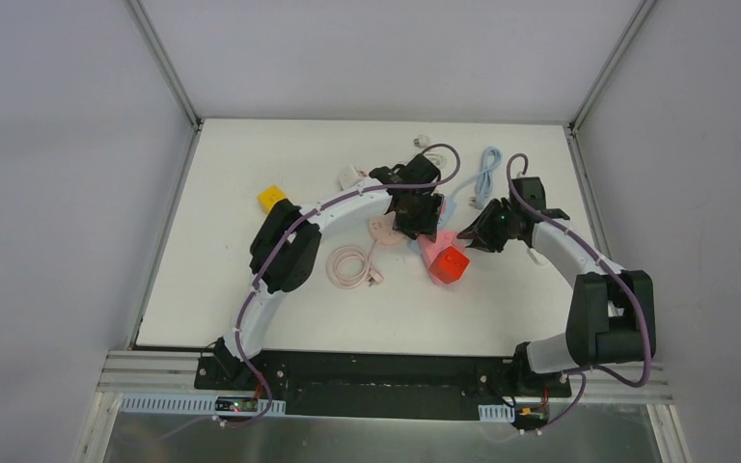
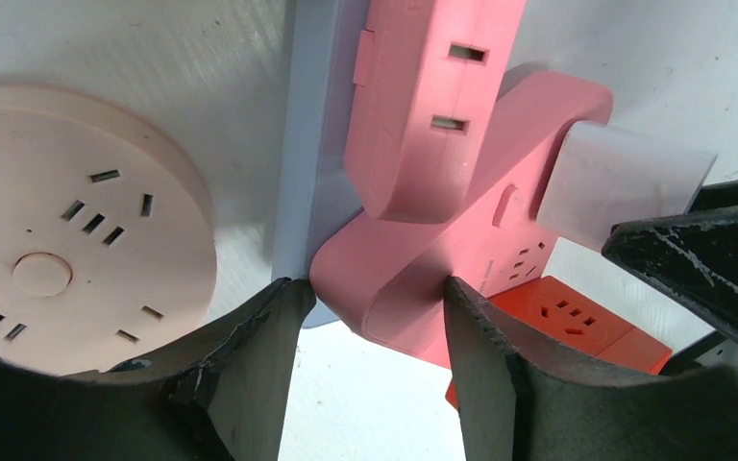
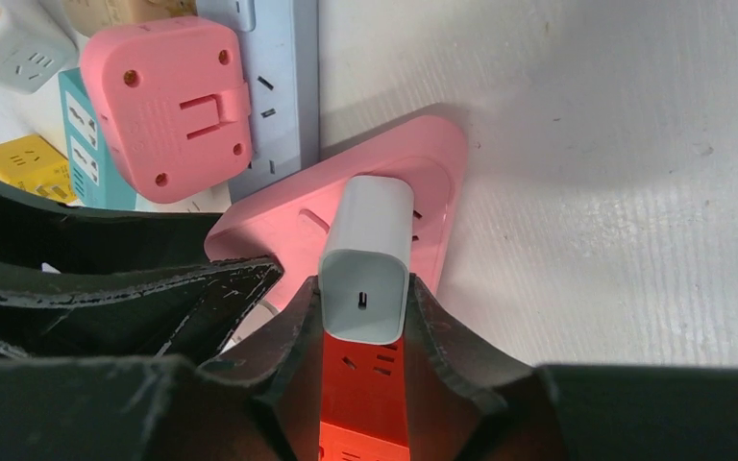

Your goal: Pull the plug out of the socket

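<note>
A white plug (image 3: 366,257) sits in the flat, pink, three-cornered socket (image 3: 437,168) on the table. My right gripper (image 3: 365,288) is shut on the plug's outer end, one finger on each side. My left gripper (image 2: 372,288) is part open around a rounded corner of the same pink socket (image 2: 394,279). Seen from the left wrist, the plug (image 2: 625,182) sticks out of the socket at the right, above the right arm's black finger (image 2: 701,259). From above, the left gripper (image 1: 419,230) and the right gripper (image 1: 471,236) meet over the socket (image 1: 432,246).
A red cube socket (image 1: 450,263) lies just below the pink one. Beside it are a square pink adapter (image 3: 168,106), a pale blue power strip (image 3: 274,86) and a round pale pink socket (image 2: 58,250). A yellow cube (image 1: 271,199), a coiled pink cable (image 1: 349,265) and a blue cable (image 1: 487,174) lie around.
</note>
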Motion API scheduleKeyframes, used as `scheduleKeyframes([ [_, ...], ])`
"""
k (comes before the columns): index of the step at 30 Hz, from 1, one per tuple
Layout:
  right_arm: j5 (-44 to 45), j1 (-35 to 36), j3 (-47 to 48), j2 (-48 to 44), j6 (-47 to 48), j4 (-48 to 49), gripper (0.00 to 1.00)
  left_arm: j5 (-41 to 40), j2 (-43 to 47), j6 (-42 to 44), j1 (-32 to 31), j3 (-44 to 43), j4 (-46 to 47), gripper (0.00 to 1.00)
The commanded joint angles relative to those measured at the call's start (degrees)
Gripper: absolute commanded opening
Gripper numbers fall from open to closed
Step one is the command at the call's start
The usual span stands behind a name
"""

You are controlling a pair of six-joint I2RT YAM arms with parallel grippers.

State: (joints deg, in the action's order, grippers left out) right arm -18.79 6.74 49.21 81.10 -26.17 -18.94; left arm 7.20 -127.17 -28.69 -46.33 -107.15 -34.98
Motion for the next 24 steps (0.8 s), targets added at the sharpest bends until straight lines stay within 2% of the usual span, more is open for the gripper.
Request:
scheduleKeyframes([
  [1, -2.0, 0.7, 6.3, 2.8, -1.9, -0.8, 0.0, -4.3, -2.9, 4.5, 0.2, 1.2, -9.5, 0.55],
  [5, 3.2, 1.6, 9.1, 4.8, -2.7, -5.3, 0.0, -4.6, -2.9, 4.5, 0.2, 1.3, -9.7, 0.54],
  [11, -5.8, 0.4, 3.3, -2.4, 3.1, 3.4, 0.0, -6.3, -3.6, 4.5, 0.2, 0.1, -12.0, 0.52],
  [16, -6.6, -0.9, -0.2, -3.6, 1.1, 7.3, 0.0, -6.9, -4.0, 5.3, 0.2, 0.0, -13.7, 0.51],
  [22, 6.0, 3.0, 12.9, 5.9, -4.1, -9.5, 0.0, -6.9, -4.7, 7.4, 0.1, -0.3, -15.2, 0.51],
  [24, 7.7, 4.2, 16.3, 8.7, -5.6, -14.4, 0.0, -6.9, -4.7, 8.0, -0.2, -0.1, -15.2, 0.51],
])
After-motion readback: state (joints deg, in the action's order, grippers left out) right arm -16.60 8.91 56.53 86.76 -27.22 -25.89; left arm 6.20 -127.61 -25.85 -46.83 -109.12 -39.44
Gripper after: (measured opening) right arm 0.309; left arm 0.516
